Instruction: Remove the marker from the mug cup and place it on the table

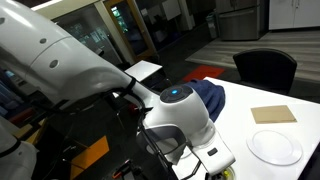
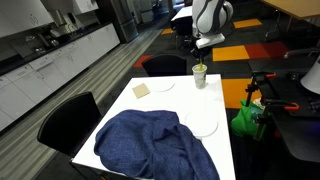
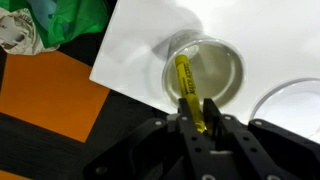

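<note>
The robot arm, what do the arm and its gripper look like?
The arm has rounded, glossy white shells, with a glowing blue disc on one joint. Black cables run beside it. In the wrist view the gripper is black, with blocky, angular fingers.

We see a glossy white arm point(image 1: 60, 55) w/ rounded shells, blue LED point(image 1: 178, 95) atop one joint, black cables point(image 1: 133, 98); gripper point(image 3: 203, 119) matte black.

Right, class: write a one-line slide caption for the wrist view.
Wrist view: the tool grips the yellow marker leaning in the mug near the table edge.
</note>
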`<control>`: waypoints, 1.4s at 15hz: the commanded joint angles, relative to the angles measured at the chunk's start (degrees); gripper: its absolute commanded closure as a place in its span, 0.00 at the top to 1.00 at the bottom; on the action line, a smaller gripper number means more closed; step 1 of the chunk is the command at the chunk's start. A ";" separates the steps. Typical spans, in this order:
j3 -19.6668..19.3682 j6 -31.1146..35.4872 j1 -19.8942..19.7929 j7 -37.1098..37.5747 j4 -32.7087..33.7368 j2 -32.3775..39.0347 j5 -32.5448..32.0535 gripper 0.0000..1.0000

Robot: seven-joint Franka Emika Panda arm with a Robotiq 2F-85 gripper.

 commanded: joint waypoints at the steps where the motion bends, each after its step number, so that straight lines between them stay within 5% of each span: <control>1: -2.57 2.04 2.23 3.00 -5.14 -7.63 -4.76 0.05; 8: -13.40 4.86 10.34 14.05 -8.90 -18.21 -23.36 0.05; 11: -14.44 4.79 10.58 19.67 -8.92 -23.14 -32.97 0.05; 14: -12.45 3.66 9.85 21.76 -9.01 -27.36 -35.83 0.05; 19: -10.27 -0.47 12.90 18.64 -8.95 -31.32 -30.48 0.05; 20: -0.02 -0.92 4.45 14.13 -8.92 -30.53 -23.75 0.05; 21: 1.83 -2.03 4.11 12.41 -8.65 -30.55 -20.53 0.05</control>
